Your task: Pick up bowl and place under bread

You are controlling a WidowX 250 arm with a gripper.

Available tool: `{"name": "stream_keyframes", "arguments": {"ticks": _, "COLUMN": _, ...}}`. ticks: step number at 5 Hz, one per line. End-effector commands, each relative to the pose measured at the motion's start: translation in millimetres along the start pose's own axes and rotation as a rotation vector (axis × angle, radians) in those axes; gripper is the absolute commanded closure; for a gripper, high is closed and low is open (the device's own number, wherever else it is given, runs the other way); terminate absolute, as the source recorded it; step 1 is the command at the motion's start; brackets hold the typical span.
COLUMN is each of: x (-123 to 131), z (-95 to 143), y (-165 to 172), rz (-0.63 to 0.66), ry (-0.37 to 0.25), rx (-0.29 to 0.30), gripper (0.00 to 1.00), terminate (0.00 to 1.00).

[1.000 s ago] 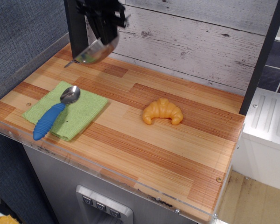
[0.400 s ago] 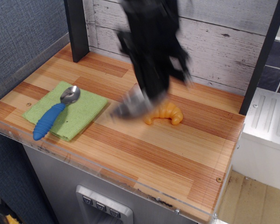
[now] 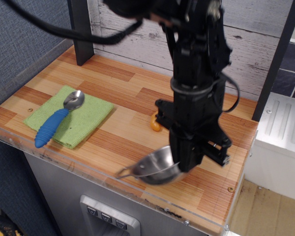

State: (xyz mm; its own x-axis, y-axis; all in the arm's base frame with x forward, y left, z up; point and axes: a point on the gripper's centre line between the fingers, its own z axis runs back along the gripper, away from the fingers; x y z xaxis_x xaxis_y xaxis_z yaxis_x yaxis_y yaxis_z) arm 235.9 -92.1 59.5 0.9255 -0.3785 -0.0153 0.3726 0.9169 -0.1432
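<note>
The shiny steel bowl (image 3: 156,167) hangs tilted just above the wooden table's front edge, a wire loop handle sticking out to its left. My gripper (image 3: 184,164) is shut on the bowl's right rim, the black arm coming down from above. The orange croissant, the bread (image 3: 155,123), lies behind the bowl near the table's middle; only its left tip shows, the rest is hidden by the arm.
A blue-handled metal spoon (image 3: 56,122) lies on a green cloth (image 3: 71,117) at the left. A dark post (image 3: 81,32) stands at the back left, another (image 3: 276,59) at the right. A clear plastic strip (image 3: 108,189) lines the wooden table's front edge.
My arm carried the bowl from the back left corner across the table, past the croissant, down to the front edge in front of it. The spoon and cloth have not moved.
</note>
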Motion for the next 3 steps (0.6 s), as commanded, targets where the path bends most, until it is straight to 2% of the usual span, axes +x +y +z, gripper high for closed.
{"name": "stream_keyframes", "arguments": {"ticks": 1, "x": 5.5, "z": -4.0, "y": 21.2, "rz": 0.043, "ry": 0.016, "rx": -0.002, "gripper": 1.00, "terminate": 0.00}}
{"name": "stream_keyframes", "arguments": {"ticks": 2, "x": 4.1, "z": -4.8, "y": 19.2, "rz": 0.024, "ry": 0.038, "rx": -0.037, "gripper": 0.00, "terminate": 0.00}}
{"name": "stream_keyframes", "arguments": {"ticks": 3, "x": 4.7, "z": 6.7, "y": 7.3, "rz": -0.035, "ry": 0.014, "rx": -0.042, "gripper": 0.00, "terminate": 0.00}}
